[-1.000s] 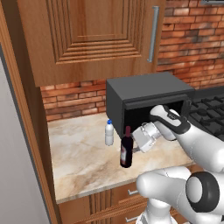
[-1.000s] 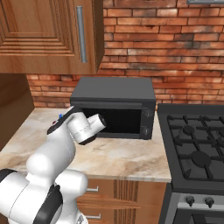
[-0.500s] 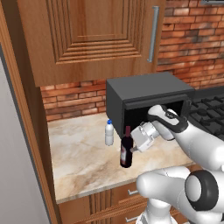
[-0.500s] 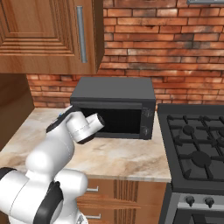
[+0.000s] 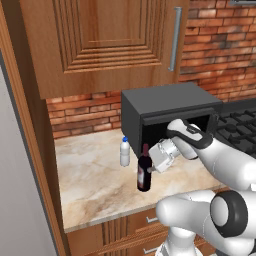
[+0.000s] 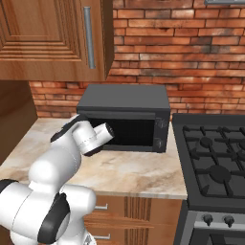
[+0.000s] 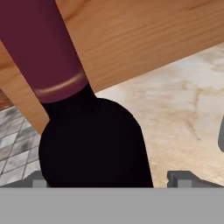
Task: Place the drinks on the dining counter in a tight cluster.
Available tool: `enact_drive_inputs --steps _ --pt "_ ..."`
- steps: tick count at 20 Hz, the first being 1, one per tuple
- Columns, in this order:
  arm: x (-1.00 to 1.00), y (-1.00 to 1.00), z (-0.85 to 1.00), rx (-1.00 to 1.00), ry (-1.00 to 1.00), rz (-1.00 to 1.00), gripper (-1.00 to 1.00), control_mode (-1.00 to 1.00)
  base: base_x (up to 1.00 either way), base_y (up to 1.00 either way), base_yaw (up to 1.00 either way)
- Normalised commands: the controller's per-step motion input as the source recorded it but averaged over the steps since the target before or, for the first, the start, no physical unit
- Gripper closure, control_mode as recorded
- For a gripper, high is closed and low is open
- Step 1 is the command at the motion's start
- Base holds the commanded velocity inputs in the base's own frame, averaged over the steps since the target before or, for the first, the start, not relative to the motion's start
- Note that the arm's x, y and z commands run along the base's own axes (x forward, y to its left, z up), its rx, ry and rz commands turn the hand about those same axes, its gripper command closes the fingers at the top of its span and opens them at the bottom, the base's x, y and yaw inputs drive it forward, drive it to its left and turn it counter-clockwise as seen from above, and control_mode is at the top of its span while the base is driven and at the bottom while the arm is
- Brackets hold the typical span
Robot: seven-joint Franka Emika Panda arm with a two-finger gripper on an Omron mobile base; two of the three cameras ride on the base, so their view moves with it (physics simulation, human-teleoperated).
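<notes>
A tall dark wine bottle [image 5: 144, 175] with a red neck stands upright on a short marble counter [image 5: 95, 185]. In the hand view the wine bottle [image 7: 87, 144] looms close between my two fingertips. My gripper [image 5: 151, 166] reaches in from the right at the bottle's shoulder. It is open, with its jaws on either side of the bottle and not clamped on it; in the hand view the gripper [image 7: 109, 180] sits low in the frame. A small white bottle [image 5: 125, 152] with a blue cap stands just behind and to the left. The dining counter is out of view.
A dark microwave [image 5: 165, 112] [image 6: 124, 115] sits against the brick wall right behind my hand. Wooden cabinets [image 5: 110, 40] hang above it. A tall wooden panel [image 5: 30, 150] bounds the counter on the left. A black gas stove [image 6: 215, 158] lies to the right.
My hand has edged slightly closer around the wine bottle. Both bottles stand where they were and the jaws remain wide.
</notes>
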Motion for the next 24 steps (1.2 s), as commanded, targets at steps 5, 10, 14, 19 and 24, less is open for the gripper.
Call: enact_drive_inputs --steps 5,10,14,19,24 --pt "0.0 0.0 0.0 0.0 0.0 0.0 -1.0 -1.0 0.0 0.0 0.0" --pt "0.0 0.0 0.0 0.0 0.0 0.0 -1.0 -1.0 0.0 0.0 0.0" --pt "0.0 0.0 0.0 0.0 0.0 0.0 1.0 -1.0 0.0 0.0 0.0" --pt "0.0 0.0 0.0 0.0 0.0 0.0 1.0 -1.0 0.0 0.0 0.0" --pt "-0.21 -0.07 0.05 0.0 0.0 -0.03 1.0 -1.0 0.0 0.0 0.0"
